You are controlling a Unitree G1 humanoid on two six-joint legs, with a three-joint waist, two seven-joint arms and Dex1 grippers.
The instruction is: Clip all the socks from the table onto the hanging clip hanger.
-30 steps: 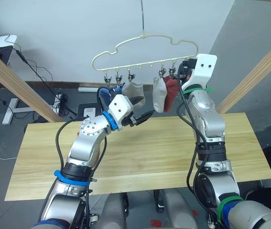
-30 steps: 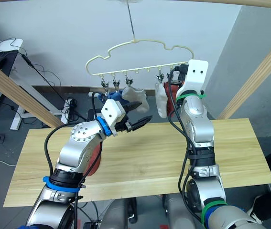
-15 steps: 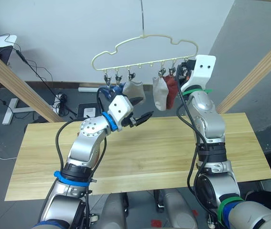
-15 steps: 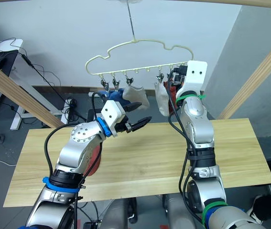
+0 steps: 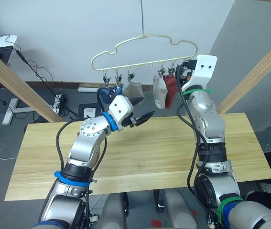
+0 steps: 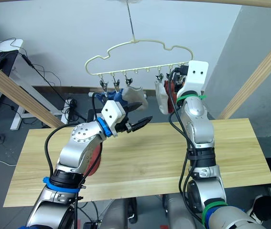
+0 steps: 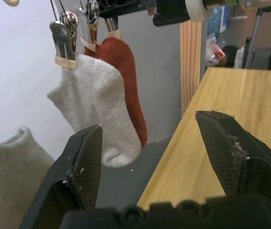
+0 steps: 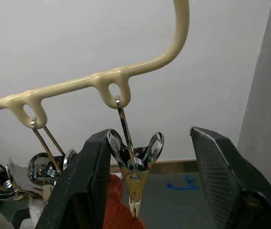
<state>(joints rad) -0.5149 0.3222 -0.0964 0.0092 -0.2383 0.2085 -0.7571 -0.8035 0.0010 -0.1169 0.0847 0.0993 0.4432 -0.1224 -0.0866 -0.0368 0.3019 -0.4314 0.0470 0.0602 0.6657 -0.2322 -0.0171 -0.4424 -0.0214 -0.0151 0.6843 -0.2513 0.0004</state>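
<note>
Your right gripper (image 8: 140, 191) is raised to the right end of the clip hanger (image 5: 145, 47), fingers spread wide with nothing held. In the right wrist view the end clip (image 8: 135, 186) hangs straight down between the two fingers, its long axis vertical, closed and empty. Just beside it, one clip inward, hangs a rust-red sock (image 5: 169, 89), and next to that a light grey sock (image 5: 159, 93).

Your left gripper (image 5: 142, 117) hovers below the middle of the hanger, over the far edge of the table (image 5: 140, 152). It too is open and empty; the left wrist view looks between its fingers toward the grey and red socks.

Further left along the hanger you can see a second light grey sock (image 5: 134, 89) and two blue socks (image 5: 107, 91), so five are clipped up. A patch of rust-red fabric (image 6: 94, 160) shows behind your left forearm in the right eye view, near the table's left half; I judge that to be a sock not yet hung.

The coming move turns on this: the free end clip sits right inside your right gripper's span, so that arm is nearest to pinch it open, while the left arm is nearer the remaining sock.
</note>
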